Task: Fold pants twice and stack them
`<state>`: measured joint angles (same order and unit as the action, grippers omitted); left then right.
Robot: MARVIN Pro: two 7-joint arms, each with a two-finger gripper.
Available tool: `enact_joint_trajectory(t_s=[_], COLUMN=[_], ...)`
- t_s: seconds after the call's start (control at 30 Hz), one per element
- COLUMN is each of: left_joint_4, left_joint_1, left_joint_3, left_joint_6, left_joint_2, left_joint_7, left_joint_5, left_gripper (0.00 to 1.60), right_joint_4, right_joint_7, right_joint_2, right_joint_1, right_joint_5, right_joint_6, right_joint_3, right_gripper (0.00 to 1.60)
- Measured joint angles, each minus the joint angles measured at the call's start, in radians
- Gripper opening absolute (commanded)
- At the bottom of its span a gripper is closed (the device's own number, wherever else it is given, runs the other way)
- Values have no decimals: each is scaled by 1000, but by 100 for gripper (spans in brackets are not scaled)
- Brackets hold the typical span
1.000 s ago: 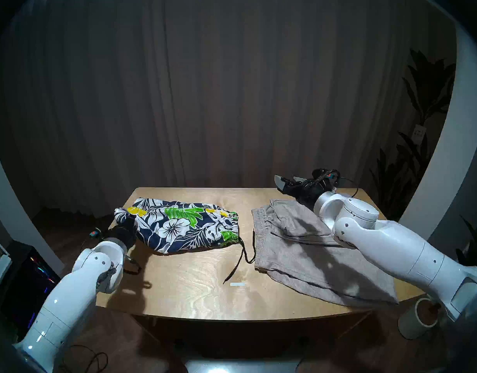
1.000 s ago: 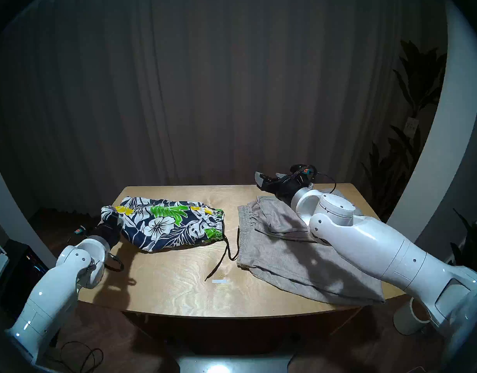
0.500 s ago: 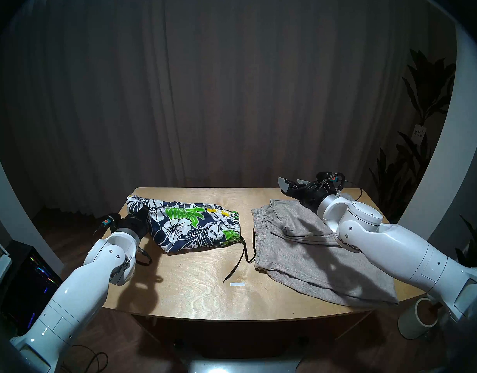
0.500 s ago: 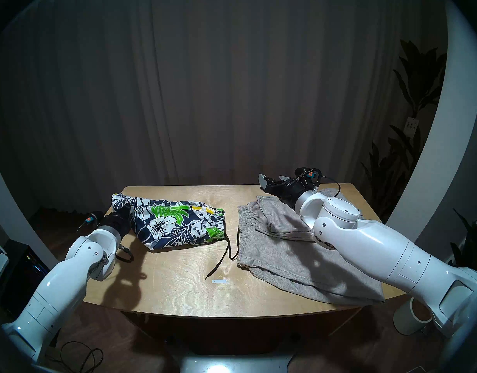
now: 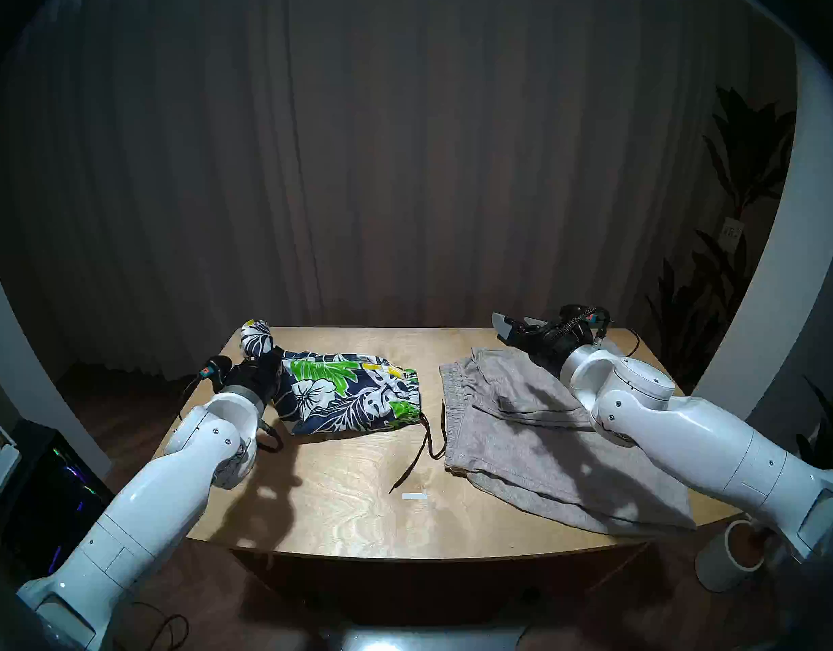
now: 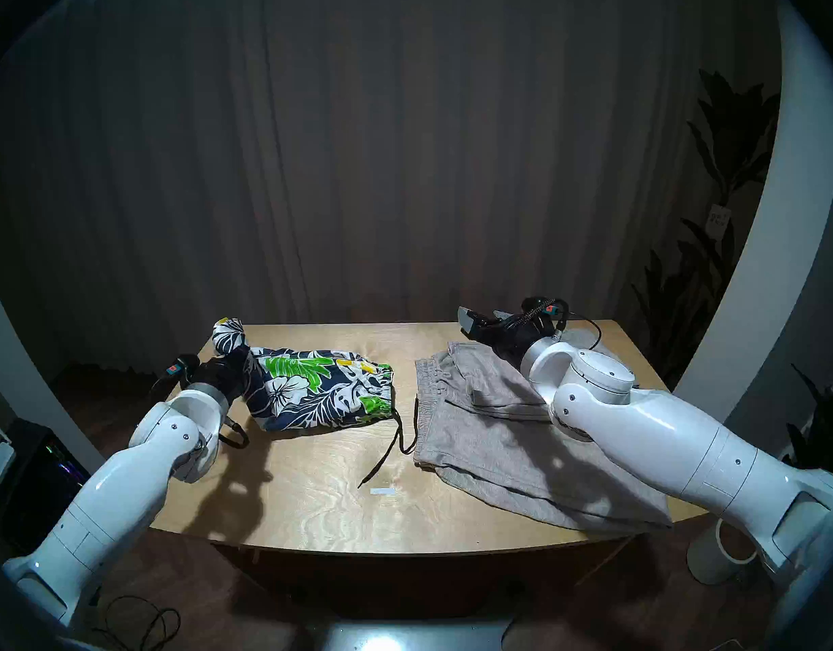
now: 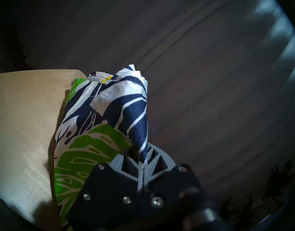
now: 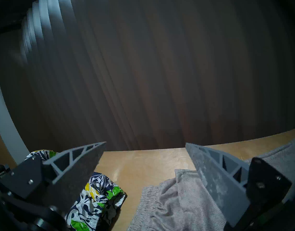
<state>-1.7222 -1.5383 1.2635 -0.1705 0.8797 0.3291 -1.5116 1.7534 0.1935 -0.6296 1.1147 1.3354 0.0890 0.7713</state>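
From the head's left eye, the left gripper (image 5: 270, 359) is clenched on the leg end of the leaf-print shorts (image 5: 349, 396), holding that end bunched up above the far left corner of the table (image 5: 339, 509); the waistband end lies flat toward the middle, its black drawstring (image 5: 414, 457) trailing forward across the wood. The grey shorts (image 5: 537, 443) lie spread on the right side, a flap turned over near the waist. The right gripper (image 5: 511, 325) hovers over their far edge, jaws wide apart and empty.

The head's right eye shows the same layout — print shorts (image 6: 320, 391) left, grey shorts (image 6: 508, 443) right, well apart, only the drawstring reaching between them.

The left wrist view confirms the pinch: the fingers (image 7: 143, 165) meet on navy-and-white cloth that stands up above them.

The right wrist view shows both fingers (image 8: 87, 160) splayed with nothing between.

The step in hand looks like the second fold of the print shorts. Next, the left arm should carry the held end over to the waistband, lay it flat and let go.

Against a second ago, the left gripper has travelled rightward and up, dragging the leg end off the table — the right arm has barely shifted.
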Motion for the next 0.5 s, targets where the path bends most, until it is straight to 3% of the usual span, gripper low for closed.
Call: enact_joint_trajectory(t_s=[0.5], left_joint_4=[-3], left_joint_1=[96], left_joint_3=[-93], left_joint_6=[48], left_joint_2=[24], left_joint_7=[7], left_joint_5=[69], left_gripper=[0], right_joint_4=[20], right_joint_7=[5], right_joint_2=[44], right_joint_1=[43], right_joint_5=[34], right_joint_6=[41], right_joint_3=[18], right_gripper=[160])
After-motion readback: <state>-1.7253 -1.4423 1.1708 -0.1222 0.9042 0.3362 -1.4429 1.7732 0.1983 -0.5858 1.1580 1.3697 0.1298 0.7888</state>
